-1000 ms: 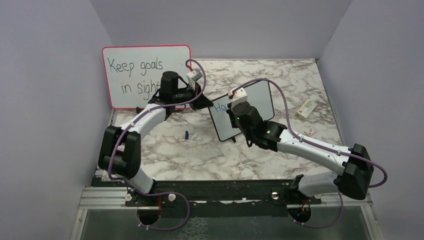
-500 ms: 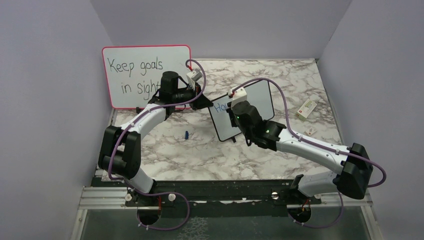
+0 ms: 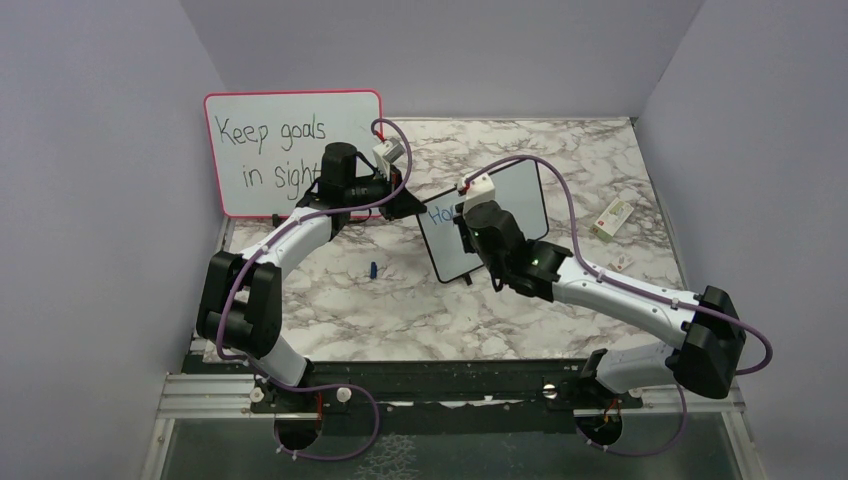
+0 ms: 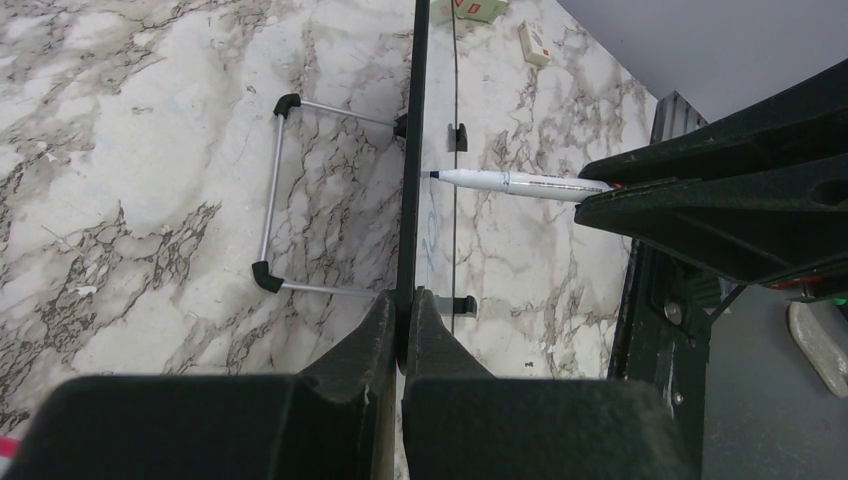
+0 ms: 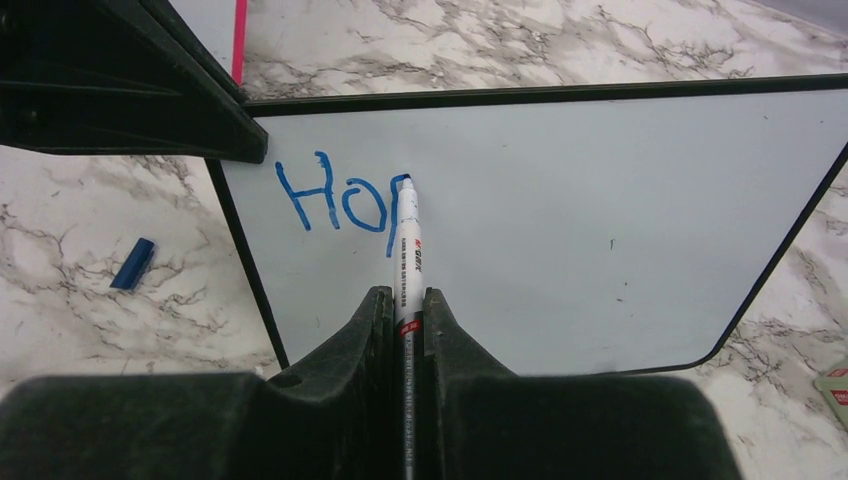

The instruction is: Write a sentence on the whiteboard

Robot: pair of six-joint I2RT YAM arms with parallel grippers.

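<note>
The whiteboard stands upright mid-table on its wire feet, black-framed. My left gripper is shut on its left edge; the board shows edge-on in the left wrist view. My right gripper is shut on a white marker, whose blue tip touches the board. The sentence reads "Ho" plus a partly drawn third letter in blue, also visible from above. The marker meets the board's face from the right.
A larger pink-framed board with black handwriting leans against the back left wall. A blue marker cap lies on the marble left of the whiteboard. Two small packets lie at the right.
The right arm has shifted very slightly at the whiteboard. The left arm and the board have not moved.
</note>
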